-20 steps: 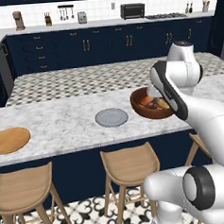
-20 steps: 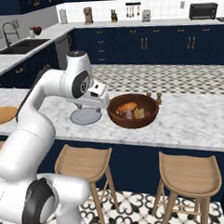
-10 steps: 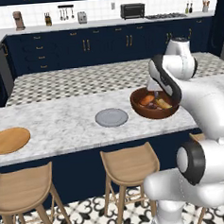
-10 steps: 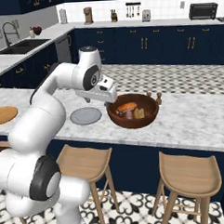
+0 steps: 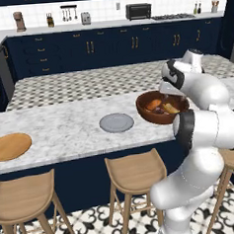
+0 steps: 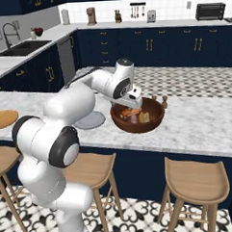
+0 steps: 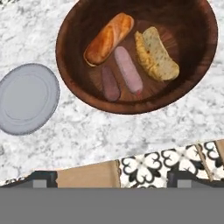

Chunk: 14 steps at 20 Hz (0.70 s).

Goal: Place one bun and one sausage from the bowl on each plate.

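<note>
The dark wooden bowl [image 7: 140,94] holds two buns, an orange-brown one [image 7: 108,38] and a yellow one [image 7: 157,53]. Between them lie two sausages, one pinkish [image 7: 128,70] and one darker [image 7: 110,83]. The bowl [image 5: 162,107] stands on the marble counter, with the grey plate [image 5: 116,122] to its left and the orange-tan wooden plate [image 5: 10,146] far left. My gripper [image 6: 131,103] hovers above the bowl's [image 6: 138,117] near-left rim. It is open and empty; its fingertips [image 7: 41,179] stand wide apart.
Wooden bar stools [image 5: 135,173] stand below the counter's front edge. In the hand view the grey plate [image 7: 27,98] lies close beside the bowl. A second counter with a dark cabinet row runs behind the island.
My hand has swung sideways from over the grey plate's side to above the bowl. The bowl, its contents and both plates have stayed put.
</note>
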{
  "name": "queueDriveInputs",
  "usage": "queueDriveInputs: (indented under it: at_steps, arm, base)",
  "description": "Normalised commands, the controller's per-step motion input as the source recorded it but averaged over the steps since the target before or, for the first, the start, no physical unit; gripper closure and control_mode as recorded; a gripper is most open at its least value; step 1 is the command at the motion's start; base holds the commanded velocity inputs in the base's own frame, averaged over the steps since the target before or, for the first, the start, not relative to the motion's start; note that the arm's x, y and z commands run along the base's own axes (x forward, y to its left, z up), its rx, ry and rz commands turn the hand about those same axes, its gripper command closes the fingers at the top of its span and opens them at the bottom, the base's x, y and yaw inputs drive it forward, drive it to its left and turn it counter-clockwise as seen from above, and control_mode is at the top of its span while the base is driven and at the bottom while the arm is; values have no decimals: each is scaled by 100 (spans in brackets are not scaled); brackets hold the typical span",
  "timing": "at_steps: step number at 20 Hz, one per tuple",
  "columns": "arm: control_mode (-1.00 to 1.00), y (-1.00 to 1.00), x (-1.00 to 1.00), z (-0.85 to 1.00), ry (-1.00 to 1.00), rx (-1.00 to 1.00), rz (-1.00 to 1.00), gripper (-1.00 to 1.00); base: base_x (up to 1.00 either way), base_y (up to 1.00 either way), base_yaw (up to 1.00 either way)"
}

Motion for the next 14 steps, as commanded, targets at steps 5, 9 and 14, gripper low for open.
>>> queueDriveInputs:
  at_steps: [5,9,14]
  arm:
    - [-100,18,100,-53,0,0,-1,-100]
    - [-100,22,92,-54,0,0,-8,-100]
    - [-100,0,18,-60,-1,6,-35,-100]
  base:
    - [0,0,0]
    - [0,0,0]
    - [0,0,0]
